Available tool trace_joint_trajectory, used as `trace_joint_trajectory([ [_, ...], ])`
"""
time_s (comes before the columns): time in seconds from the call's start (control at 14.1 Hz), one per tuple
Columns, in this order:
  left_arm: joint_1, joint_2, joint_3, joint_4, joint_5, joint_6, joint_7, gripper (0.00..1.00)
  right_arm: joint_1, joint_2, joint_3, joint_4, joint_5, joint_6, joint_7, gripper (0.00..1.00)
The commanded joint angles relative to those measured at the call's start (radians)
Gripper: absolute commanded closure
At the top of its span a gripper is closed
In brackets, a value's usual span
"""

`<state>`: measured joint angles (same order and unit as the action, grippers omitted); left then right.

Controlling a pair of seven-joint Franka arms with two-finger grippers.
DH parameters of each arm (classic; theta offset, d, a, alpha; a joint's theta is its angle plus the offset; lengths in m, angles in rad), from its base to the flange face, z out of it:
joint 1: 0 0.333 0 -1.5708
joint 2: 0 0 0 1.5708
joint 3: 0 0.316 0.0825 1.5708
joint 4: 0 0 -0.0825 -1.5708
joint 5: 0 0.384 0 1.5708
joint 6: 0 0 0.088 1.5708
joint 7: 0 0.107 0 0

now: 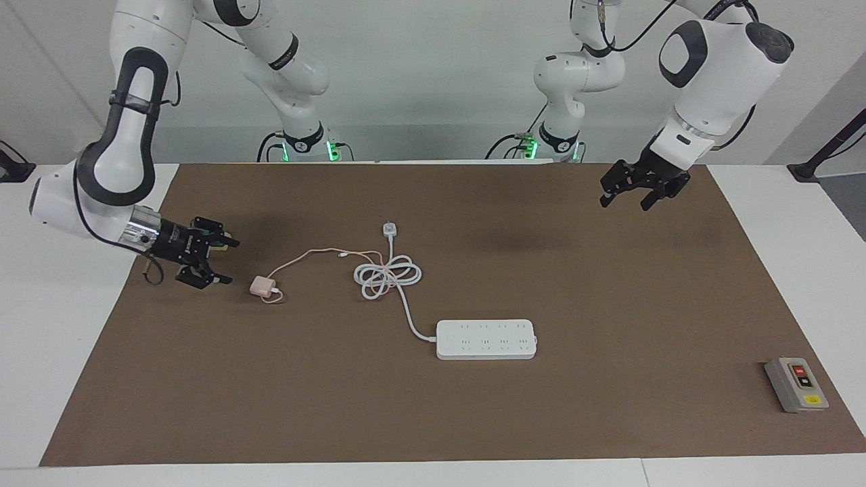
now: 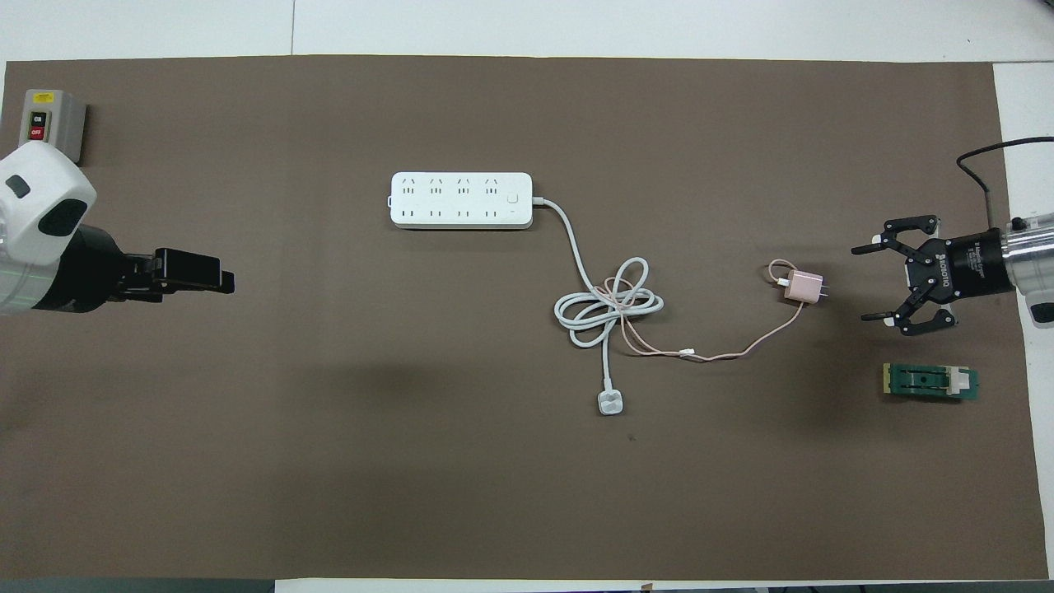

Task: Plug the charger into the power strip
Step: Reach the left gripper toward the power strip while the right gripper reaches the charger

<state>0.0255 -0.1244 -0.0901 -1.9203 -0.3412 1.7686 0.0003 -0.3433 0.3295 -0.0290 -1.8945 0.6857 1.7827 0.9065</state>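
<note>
The charger (image 1: 259, 286) (image 2: 804, 287), a small pale-pink cube, lies on the brown mat, and its thin pink cable runs to the coiled white cord (image 1: 387, 276) (image 2: 609, 306). The power strip (image 1: 486, 339) (image 2: 461, 200) lies flat, farther from the robots, with its sockets facing up. My right gripper (image 1: 229, 261) (image 2: 862, 283) hovers low and open just beside the charger, toward the right arm's end of the table. It points at the charger and holds nothing. My left gripper (image 1: 626, 201) (image 2: 218, 282) hangs open and empty over the mat at the left arm's end.
A green and yellow block (image 2: 930, 382) lies beside the right gripper, nearer the robots. The cord's white plug (image 1: 390, 229) (image 2: 610, 403) rests nearer the robots than the coil. A grey button box (image 1: 796, 384) (image 2: 51, 123) sits at the mat's corner at the left arm's end.
</note>
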Motion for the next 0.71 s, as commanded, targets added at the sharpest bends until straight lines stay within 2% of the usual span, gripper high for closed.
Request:
trace_joint_trajectory([
  [0.0, 0.048, -0.026, 0.004, -0.060, -0.183, -0.021, 0.093, 0.00, -0.002, 0.008, 0.009, -0.029, 0.054, 0.041, -0.035, 0.00],
  [0.28, 0.088, 0.028, 0.004, -0.105, -0.497, -0.055, 0.252, 0.00, 0.007, 0.029, 0.011, -0.077, 0.078, 0.130, -0.113, 0.00],
  [0.5, 0.077, 0.092, 0.003, -0.108, -0.667, -0.064, 0.325, 0.00, 0.017, 0.029, 0.011, -0.090, 0.098, 0.152, -0.126, 0.00],
  [0.64, 0.053, 0.092, -0.003, -0.144, -0.764, -0.060, 0.329, 0.00, 0.038, 0.029, 0.011, -0.095, 0.116, 0.165, -0.126, 0.00],
])
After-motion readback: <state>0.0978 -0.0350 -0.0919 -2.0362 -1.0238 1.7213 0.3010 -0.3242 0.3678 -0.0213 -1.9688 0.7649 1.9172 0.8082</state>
